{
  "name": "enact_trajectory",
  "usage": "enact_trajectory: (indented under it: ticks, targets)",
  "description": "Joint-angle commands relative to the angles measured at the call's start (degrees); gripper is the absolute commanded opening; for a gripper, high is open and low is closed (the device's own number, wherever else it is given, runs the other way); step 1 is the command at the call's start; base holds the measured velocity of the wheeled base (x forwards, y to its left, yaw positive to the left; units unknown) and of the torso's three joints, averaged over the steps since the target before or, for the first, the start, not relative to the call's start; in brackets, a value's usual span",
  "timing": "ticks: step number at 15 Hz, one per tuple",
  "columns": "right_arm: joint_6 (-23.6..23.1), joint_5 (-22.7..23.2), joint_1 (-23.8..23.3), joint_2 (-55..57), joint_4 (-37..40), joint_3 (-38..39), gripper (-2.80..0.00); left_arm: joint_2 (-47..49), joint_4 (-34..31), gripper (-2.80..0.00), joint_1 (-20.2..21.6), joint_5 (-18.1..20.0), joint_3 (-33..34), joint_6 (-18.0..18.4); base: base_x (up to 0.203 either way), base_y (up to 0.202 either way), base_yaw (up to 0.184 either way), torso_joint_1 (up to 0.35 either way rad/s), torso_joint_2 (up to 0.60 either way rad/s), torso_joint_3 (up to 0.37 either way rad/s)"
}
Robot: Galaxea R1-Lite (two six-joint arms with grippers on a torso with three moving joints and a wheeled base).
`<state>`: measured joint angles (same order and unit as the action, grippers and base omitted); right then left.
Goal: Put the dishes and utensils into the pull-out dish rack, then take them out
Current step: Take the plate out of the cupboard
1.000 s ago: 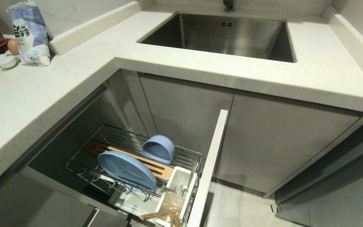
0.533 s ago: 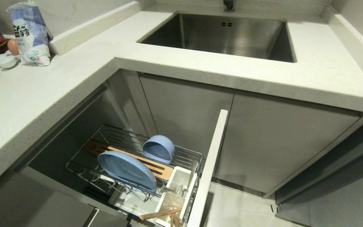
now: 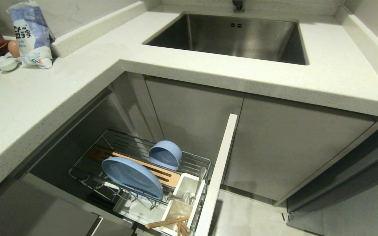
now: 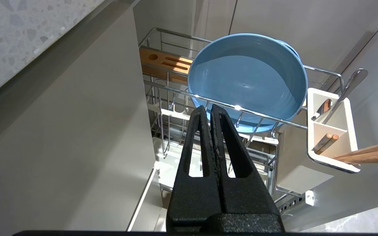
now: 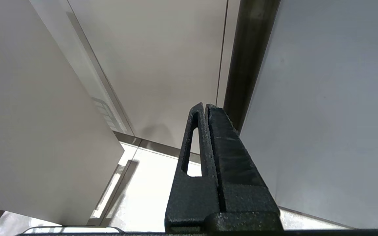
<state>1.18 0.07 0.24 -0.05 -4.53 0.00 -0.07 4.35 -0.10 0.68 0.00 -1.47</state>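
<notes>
- The pull-out dish rack [image 3: 194,161] stands drawn out from under the counter at the near left, its pale front panel [image 3: 217,177] swung clear on the right, so everything inside can be reached from above.
- The light-blue plate [image 3: 131,177] stands on edge, leaning in the wire slots at the near side of the rack, the way a plate is stood to drain; the blue bowl [image 3: 164,154] sits tipped on its side just behind it, toward the cabinet doors.
- Between them runs the slotted wooden bar [image 3: 166,174], which seems meant to keep dishes upright.
- The white caddy [image 3: 185,193] is hooked at the rack's right end: the spoon [image 4: 348,90] stands in its far cell, handle up, and the chopsticks [image 3: 166,223] lean out of the near cell.
- With all four pieces in, loading looks done and unloading not yet begun.
- The left gripper [image 4: 210,109] hangs just short of the plate with its jaws pressed together, holding nothing.
- The right gripper [image 5: 204,106] is likewise closed and empty, facing bare cabinet panels well apart from the rack.
</notes>
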Motion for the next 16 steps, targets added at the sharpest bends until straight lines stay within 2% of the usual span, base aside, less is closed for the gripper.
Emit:
enact_trajectory:
  ticks: [1,16]
  targets:
    - [0.04,0.01,0.02,-0.04,-0.04,1.49,-2.8,0.07,0.04,-2.8,0.01,0.02,0.79,-0.02,0.0,0.0,0.0,0.0,0.0,0.0]
    - [-0.02,0.01,0.02,-0.04,-0.04,1.49,-2.8,0.07,0.04,-2.8,0.01,0.02,0.79,-0.02,0.0,0.0,0.0,0.0,0.0,0.0]
